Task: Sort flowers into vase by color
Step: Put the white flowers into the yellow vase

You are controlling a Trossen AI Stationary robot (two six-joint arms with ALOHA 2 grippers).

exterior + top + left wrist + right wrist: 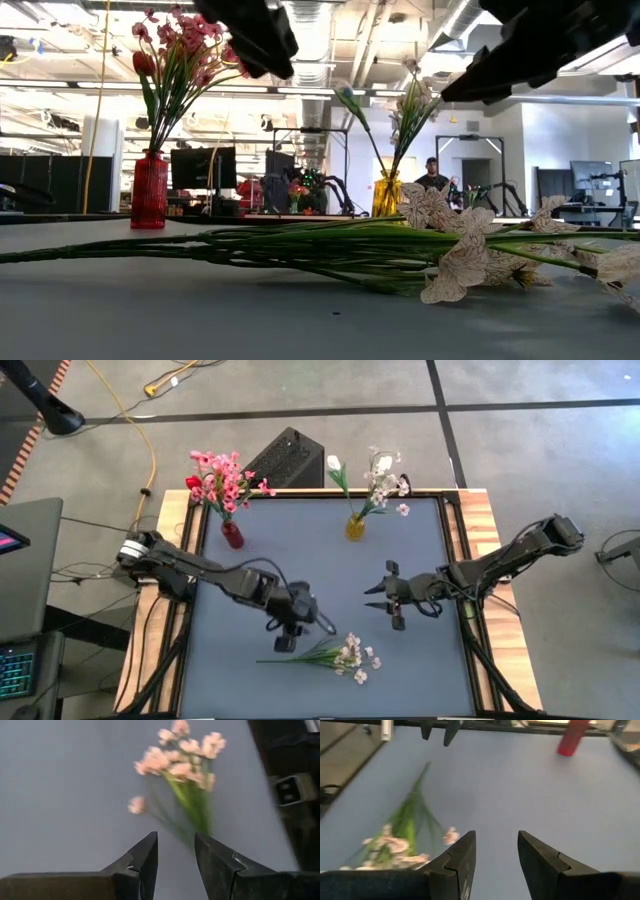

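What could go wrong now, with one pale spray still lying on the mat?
The left gripper hangs open high over the pale spray's thin stems; a shallow grasp may catch only some. The yellow vase already holds flowers, so insertion might snag or tip it. The right gripper, open nearby, may collide.

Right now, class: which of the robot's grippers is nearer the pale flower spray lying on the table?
Left. The left gripper hovers well above the pale spray's stem end, fingers open. The right gripper, also open, hangs farther off, up and to the side of the blossoms.
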